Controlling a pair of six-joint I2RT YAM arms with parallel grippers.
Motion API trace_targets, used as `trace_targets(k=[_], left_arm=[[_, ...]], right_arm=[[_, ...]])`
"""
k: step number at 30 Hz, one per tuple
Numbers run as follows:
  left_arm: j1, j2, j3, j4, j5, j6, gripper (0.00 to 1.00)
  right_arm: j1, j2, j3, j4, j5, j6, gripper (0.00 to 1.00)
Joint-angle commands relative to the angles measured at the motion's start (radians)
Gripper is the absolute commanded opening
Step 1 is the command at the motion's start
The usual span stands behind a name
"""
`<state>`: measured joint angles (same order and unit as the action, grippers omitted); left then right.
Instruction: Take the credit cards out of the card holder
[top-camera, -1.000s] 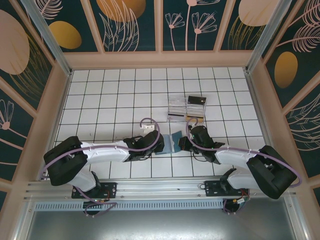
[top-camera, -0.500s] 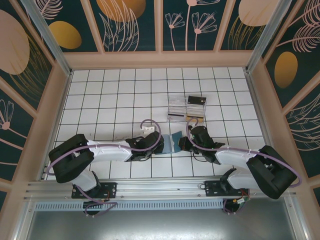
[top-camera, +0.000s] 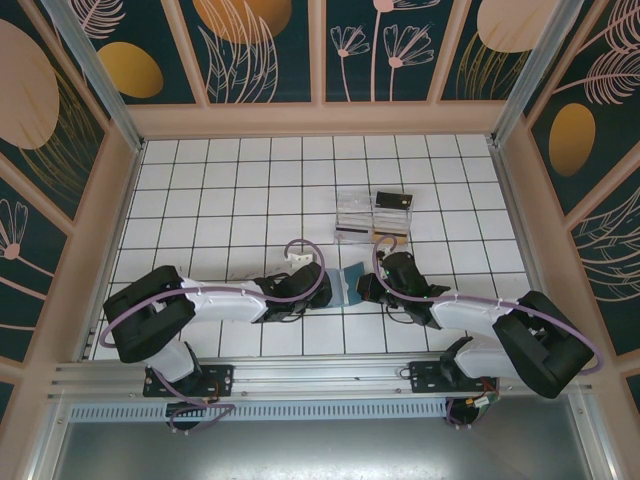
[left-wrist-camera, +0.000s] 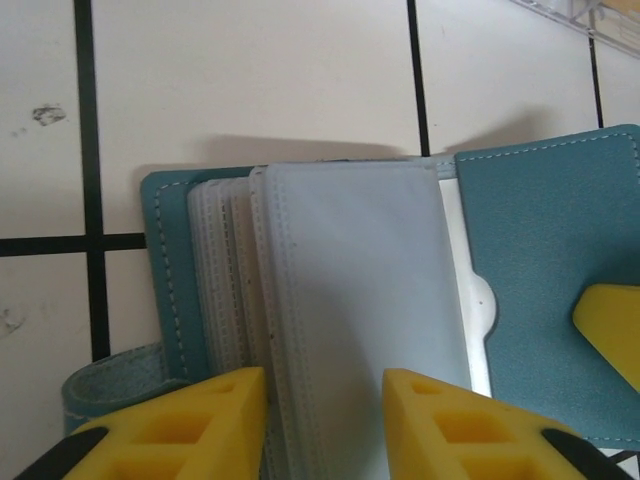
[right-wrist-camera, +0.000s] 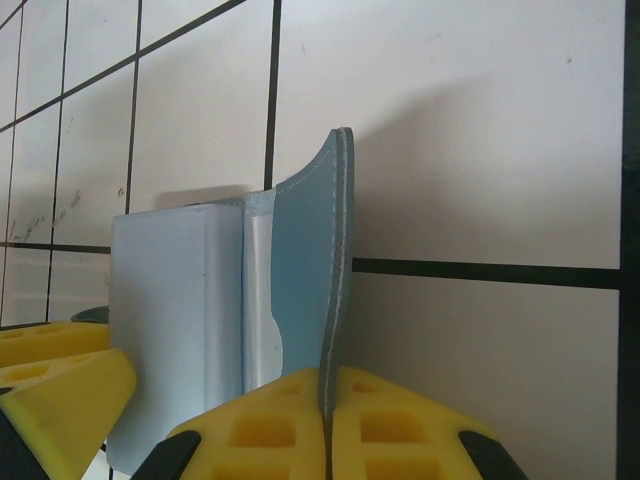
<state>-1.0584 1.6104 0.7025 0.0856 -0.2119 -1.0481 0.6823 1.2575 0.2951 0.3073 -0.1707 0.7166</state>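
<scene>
The teal card holder lies open on the tiles between my two grippers. In the left wrist view its stack of frosted clear sleeves lies over the left panel, with the teal cover to the right. My left gripper stands open, its yellow fingers astride the sleeve stack at its near end. My right gripper is shut on the teal cover flap and holds it upright on edge. The sleeves sit left of that flap. I cannot make out any credit cards inside the sleeves.
A clear plastic box stands less than a tile behind the holder, with a small black card at its right end. Wooden walls enclose the tiled floor on three sides. The arm bases sit along the near metal rail.
The left arm's elbow has swung a little to the right, and its fingers have spread slightly. The right gripper still holds the cover flap in the same place.
</scene>
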Motion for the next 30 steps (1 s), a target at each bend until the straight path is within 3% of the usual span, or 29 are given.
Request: trace_targets(k=[1,10,16,21,30], left_arm=[[0.005,0.011,-0.015,0.036,0.036,0.012,0.38],[0.005,-0.042,-0.019,0.072,0.052,0.038,0.44],[0.005,-0.038,0.032,-0.06,-0.008,0.037,0.48],[0.005,-0.051,0.042,-0.134,-0.069,0.02,0.46],[0.005,-0.017,0.043,-0.078,-0.02,0.051,0.43]], right_arm=[[-0.003,0.011,-0.022,-0.005,-0.019,0.008,0.08],[-0.002,0.023,-0.023,0.003,-0.022,0.011,0.08],[-0.001,0.023,-0.022,0.003,-0.023,0.011,0.08],[-0.002,0.016,-0.021,-0.009,-0.013,0.01,0.07],[-0.001,0.023,-0.017,-0.005,-0.018,0.01,0.07]])
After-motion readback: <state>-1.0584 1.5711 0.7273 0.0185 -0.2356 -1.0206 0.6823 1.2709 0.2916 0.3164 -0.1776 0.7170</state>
